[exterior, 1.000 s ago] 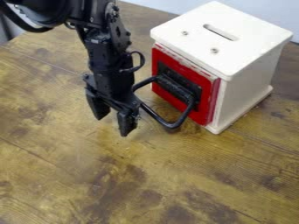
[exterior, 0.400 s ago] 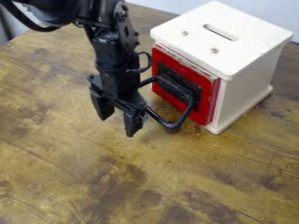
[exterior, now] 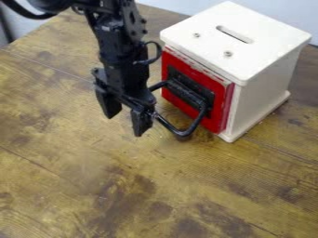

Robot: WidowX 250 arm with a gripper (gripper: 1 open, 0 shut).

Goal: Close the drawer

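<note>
The red drawer sits in the cream wooden cube housing, its flat front almost flush with the housing's face. A black wire loop handle reaches out from the front down to the table. My black gripper hangs just left of the handle, fingers pointing down, a little above the table. Its fingers stand apart with nothing between them. The right finger is close to the loop; I cannot tell if it touches.
The housing has a slot on top and stands at the back right of the worn wooden table. My arm comes in from the upper left.
The gripper has shifted slightly up and toward the back. The drawer and handle look unmoved.
</note>
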